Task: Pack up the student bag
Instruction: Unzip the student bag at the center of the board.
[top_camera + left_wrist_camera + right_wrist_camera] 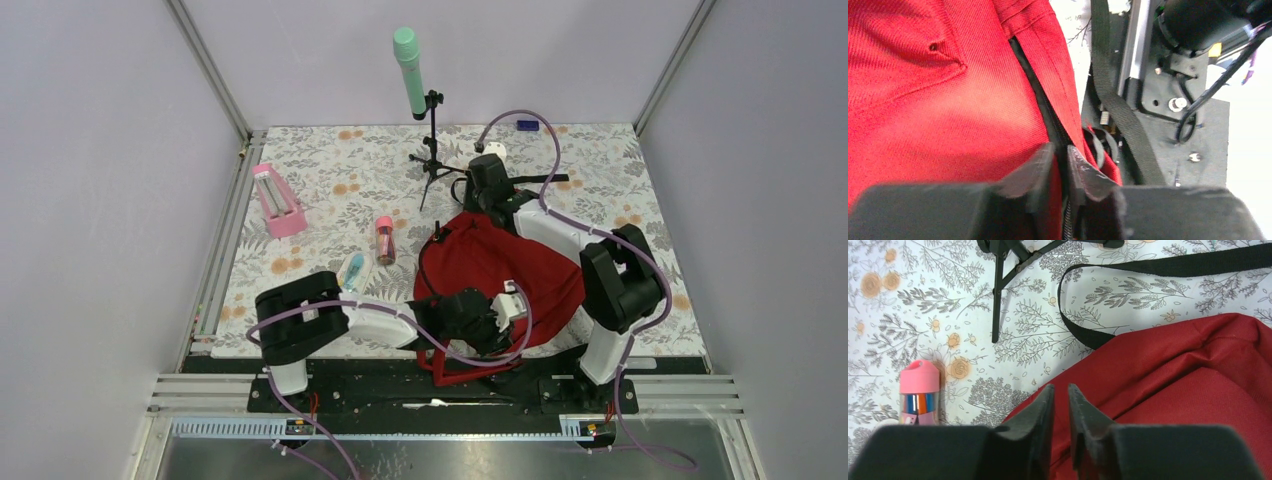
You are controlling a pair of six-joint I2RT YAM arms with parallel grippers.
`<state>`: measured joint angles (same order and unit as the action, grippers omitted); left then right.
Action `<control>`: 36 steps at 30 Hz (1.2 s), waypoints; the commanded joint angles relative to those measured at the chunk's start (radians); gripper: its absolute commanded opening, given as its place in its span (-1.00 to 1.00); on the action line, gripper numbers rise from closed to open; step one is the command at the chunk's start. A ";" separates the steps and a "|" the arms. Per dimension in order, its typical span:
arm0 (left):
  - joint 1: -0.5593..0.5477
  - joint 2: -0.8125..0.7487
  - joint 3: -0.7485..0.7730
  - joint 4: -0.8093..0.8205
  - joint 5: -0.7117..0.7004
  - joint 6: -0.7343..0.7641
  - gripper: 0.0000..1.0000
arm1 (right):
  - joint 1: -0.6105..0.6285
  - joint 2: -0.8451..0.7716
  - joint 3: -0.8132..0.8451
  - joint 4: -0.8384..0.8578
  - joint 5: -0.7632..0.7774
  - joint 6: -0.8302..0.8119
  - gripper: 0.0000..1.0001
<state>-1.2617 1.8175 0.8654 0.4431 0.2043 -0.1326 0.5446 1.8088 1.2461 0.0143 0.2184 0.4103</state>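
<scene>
Your bag (510, 265) lies slumped on the bench (330, 170), right of centre between the two arms, its near edge just in front of the arm bases. One black strap (1158, 265) trails off its far side across the floral top.

Your left claw (1061, 147) sits low against the bag's near side. Its jaws stand a slit apart, astride the black zipper (1035, 85), with red cloth pressed against both fingers. You cannot tell whether it grips the zipper or only rests there.

Your right claw (1061, 387) hangs over the bag's far edge. Its jaws are parted by a narrow gap with nothing between them.

A pink-capped bottle (919, 390) lies on the bench left of the bag, apart from it.
</scene>
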 commanded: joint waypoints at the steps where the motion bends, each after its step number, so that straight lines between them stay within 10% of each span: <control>1: -0.007 -0.120 -0.048 0.099 -0.014 -0.065 -0.27 | 0.003 -0.119 0.031 -0.036 0.035 -0.067 -0.28; 3: -0.006 -0.172 -0.061 0.122 -0.055 -0.088 0.25 | -0.014 -0.171 0.028 -0.116 0.031 -0.079 -0.03; 8: -0.005 -0.277 -0.049 0.086 -0.153 -0.112 0.69 | -0.093 -0.320 -0.081 -0.293 0.024 -0.057 0.32; 18: 0.061 -0.337 0.031 -0.068 -0.280 -0.453 0.89 | -0.219 -0.569 -0.371 -0.412 0.091 -0.001 0.48; 36: 0.277 -0.190 -0.031 0.140 -0.231 -0.788 0.89 | -0.209 -0.588 -0.529 -0.267 -0.424 -0.134 0.32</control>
<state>-1.0382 1.5940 0.8383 0.4889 -0.0422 -0.8467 0.3248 1.2446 0.7292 -0.3145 -0.0734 0.3107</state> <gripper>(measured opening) 0.942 0.667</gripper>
